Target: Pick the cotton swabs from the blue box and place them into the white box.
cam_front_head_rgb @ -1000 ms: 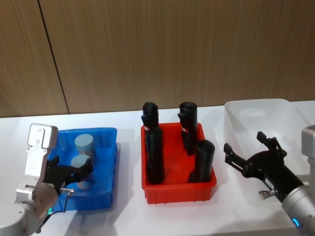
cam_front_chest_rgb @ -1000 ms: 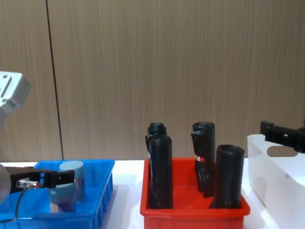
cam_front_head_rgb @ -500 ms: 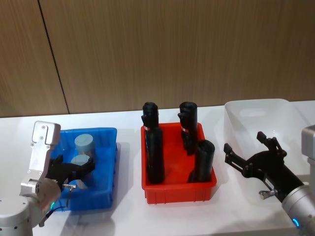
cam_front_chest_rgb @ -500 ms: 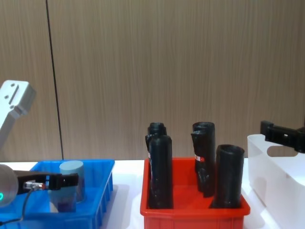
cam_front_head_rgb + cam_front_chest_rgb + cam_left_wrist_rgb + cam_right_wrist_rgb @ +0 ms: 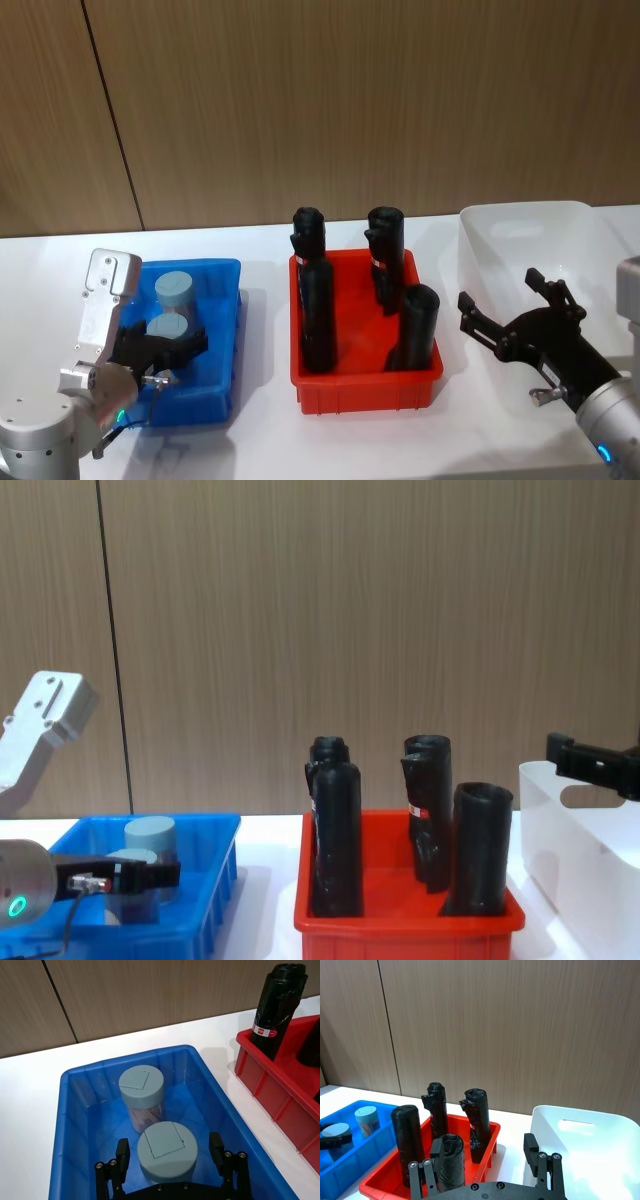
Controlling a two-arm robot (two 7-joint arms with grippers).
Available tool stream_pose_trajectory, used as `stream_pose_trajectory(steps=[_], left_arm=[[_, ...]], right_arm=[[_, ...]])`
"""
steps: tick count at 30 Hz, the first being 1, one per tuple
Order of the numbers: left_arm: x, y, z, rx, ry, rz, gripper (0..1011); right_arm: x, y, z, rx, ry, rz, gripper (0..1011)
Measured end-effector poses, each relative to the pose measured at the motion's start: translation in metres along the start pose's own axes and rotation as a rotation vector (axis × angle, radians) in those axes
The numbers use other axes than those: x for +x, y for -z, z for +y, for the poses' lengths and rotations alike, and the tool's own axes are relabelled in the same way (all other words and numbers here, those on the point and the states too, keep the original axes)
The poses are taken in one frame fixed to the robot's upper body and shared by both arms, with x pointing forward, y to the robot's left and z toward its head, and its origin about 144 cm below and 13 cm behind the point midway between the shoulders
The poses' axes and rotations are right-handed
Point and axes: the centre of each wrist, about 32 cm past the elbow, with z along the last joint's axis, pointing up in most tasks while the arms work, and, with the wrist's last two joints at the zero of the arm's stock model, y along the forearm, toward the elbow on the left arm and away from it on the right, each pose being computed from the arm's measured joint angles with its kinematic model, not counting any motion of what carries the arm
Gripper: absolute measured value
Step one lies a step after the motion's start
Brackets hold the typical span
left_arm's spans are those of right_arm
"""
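White tabletop (image 5: 260,440), wood wall (image 5: 400,100) behind: left gripper (image 5: 169,1151) spread, fingers (image 5: 122,1152) flanking the near swab tub (image 5: 167,1142) in the blue box (image 5: 75,1110), gaps both sides. Best to centre, sink below the lid, close without nudging the far tub (image 5: 141,1092). Count: two tubs, four black tubes (image 5: 318,310) in red bin (image 5: 365,385); right gripper (image 5: 496,288), also spread, beside white box (image 5: 520,215).

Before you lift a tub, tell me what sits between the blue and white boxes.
The red bin, holding four upright black tubes, sits between the blue box and white box. The tub that the open left gripper straddles would likely need lifting over them.
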Motion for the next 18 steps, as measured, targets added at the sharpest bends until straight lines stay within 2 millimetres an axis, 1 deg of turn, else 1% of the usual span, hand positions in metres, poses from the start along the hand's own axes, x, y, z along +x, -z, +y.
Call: stream_pose_trajectory(steps=[3, 7, 9, 12, 13, 16, 18], left_arm=[[-0.0001, 0.0009, -0.0013, 0.004, 0.004, -0.001, 1004], [-0.0005, 0.0019, -0.0027, 0.008, 0.009, -0.004, 926], [-0.0006, 0.0023, -0.003, 0.008, 0.01, -0.005, 904], [-0.0009, 0.0025, -0.0031, 0.005, 0.01, -0.008, 813], [-0.001, 0.0028, -0.003, 0.003, 0.01, -0.01, 758], [-0.0017, 0.0036, -0.0024, 0.0, 0.01, -0.012, 672], [-0.0024, 0.0034, -0.0017, -0.005, 0.008, -0.015, 669]], right_arm=[[0.0, 0.0, 0.0, 0.0, 0.0, 0.0, 1001], [0.0, 0.0, 0.0, 0.0, 0.0, 0.0, 1001], [0.0, 0.0, 0.0, 0.0, 0.0, 0.0, 1001], [0.0, 0.0, 0.0, 0.0, 0.0, 0.0, 1001], [0.0, 0.0, 0.0, 0.0, 0.0, 0.0, 1001], [0.0, 0.0, 0.0, 0.0, 0.0, 0.0, 1001], [0.0, 0.0, 0.0, 0.0, 0.0, 0.0, 1001]])
